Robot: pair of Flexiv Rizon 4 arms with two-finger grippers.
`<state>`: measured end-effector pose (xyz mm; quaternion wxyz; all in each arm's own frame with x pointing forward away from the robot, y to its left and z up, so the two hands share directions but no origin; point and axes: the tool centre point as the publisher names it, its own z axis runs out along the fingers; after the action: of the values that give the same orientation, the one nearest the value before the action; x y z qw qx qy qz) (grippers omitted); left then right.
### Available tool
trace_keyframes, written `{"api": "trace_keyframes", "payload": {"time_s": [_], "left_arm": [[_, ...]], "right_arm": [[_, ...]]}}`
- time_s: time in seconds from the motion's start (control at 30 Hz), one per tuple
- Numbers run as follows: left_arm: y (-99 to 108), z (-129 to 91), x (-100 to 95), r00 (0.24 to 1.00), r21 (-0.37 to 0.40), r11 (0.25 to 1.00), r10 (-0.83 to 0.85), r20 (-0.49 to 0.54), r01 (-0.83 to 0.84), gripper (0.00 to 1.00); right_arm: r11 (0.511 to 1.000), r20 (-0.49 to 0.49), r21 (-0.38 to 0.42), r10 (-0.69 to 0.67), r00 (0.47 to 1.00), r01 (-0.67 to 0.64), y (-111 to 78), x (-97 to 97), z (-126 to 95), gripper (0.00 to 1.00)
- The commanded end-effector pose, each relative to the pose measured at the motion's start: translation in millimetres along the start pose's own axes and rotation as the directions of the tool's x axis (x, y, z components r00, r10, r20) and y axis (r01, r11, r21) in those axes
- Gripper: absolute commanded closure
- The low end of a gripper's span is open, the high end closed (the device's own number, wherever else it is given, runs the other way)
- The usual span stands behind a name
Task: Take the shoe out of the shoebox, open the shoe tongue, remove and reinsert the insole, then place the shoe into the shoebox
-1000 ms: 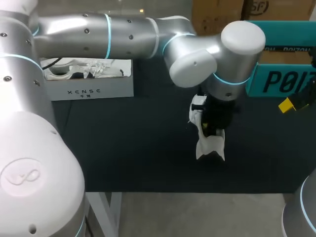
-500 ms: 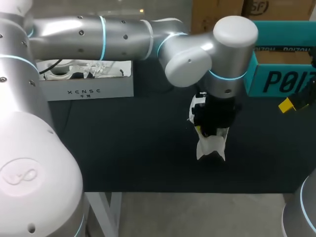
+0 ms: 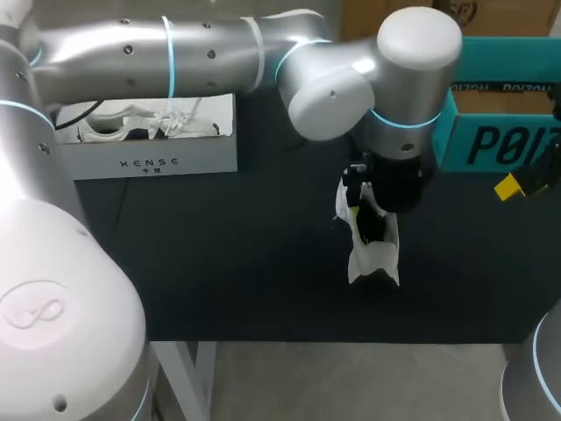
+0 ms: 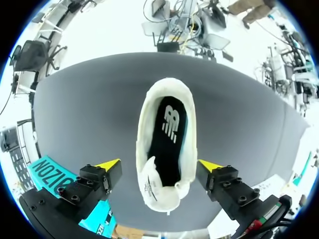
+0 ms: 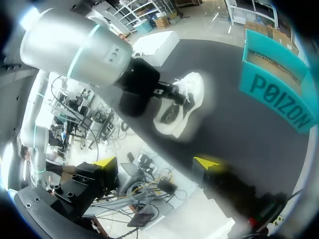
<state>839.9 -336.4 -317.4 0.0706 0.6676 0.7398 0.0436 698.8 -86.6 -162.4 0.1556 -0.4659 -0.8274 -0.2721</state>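
**Shoe** (image 3: 375, 256): white, one on the table (image 3: 219, 263), right of middle, toward the near edge. It stands on its sole directly under the left gripper (image 4: 158, 165), in the gap between its two fingers. The opening faces up.

**Insole** (image 4: 169, 142): one, dark, lying inside the shoe, seen through the opening.

**Second shoe** (image 3: 145, 123): one, white, laced, lying in the white box.

**Boxes**: two. White box (image 3: 153, 158) at far left, open. Teal box (image 3: 500, 132) at far right, open, well apart from the shoe on the table.

**Left gripper**: one, on the arm that comes in from the left and reaches past the middle. Fingers spread wide, one yellow tip on each side of the shoe. In the wrist view a gap shows between each tip and the shoe's sides. It grips nothing.

**Right gripper** (image 5: 157, 162): one, at the right edge of the table, near the teal box and well apart from the shoe. Fingers spread wide, nothing between them, touching nothing.
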Motion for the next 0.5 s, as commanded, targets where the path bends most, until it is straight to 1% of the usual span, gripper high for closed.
{"api": "trace_keyframes", "payload": {"time_s": [0.03,0.23,0.27,0.37,0.4,0.43,0.47,0.5], "left_arm": [[4.9,-30.7,9.7,1.0,-0.041,0.999,-0.005,-0.008,0.005,0.0],[17.8,-62.7,18.0,1.0,-0.111,0.994,-0.005,-0.023,0.002,0.0],[23.2,-66.8,20.6,1.0,-0.12,0.993,-0.006,-0.025,0.003,0.0],[35.3,-68.8,24.4,0.999,-0.137,0.991,0.003,-0.041,-0.009,0.0],[38.2,-67.6,24.3,0.999,-0.136,0.991,0.007,-0.044,-0.013,0.45],[42.2,-64.9,24.0,0.999,-0.134,0.991,0.019,-0.048,-0.025,0.77],[44.9,-61.0,23.5,0.998,-0.124,0.991,0.037,-0.044,-0.042,1.0],[48.5,-55.7,22.8,0.998,-0.112,0.992,0.055,-0.032,-0.058,1.0]], "right_arm": [[1.0,0.001,0.001,0.002,1.0,-0.002,0.0,-0.2,0.3,0.0],[1.0,0.001,0.001,0.002,1.0,-0.002,0.0,-0.2,0.3,0.0],[1.0,0.001,0.001,0.002,1.0,-0.002,0.0,-0.2,0.3,0.0],[1.0,0.001,0.001,0.002,1.0,-0.002,0.0,-0.2,0.3,0.0],[1.0,0.001,0.001,0.002,1.0,-0.002,0.0,-0.2,0.3,0.0],[1.0,0.001,0.001,0.002,1.0,-0.002,0.0,-0.2,0.3,0.0],[1.0,0.001,0.001,0.002,1.0,-0.002,0.0,-0.2,0.3,0.0],[1.0,0.001,0.001,0.002,1.0,-0.002,0.0,-0.2,0.3,0.0]]}}
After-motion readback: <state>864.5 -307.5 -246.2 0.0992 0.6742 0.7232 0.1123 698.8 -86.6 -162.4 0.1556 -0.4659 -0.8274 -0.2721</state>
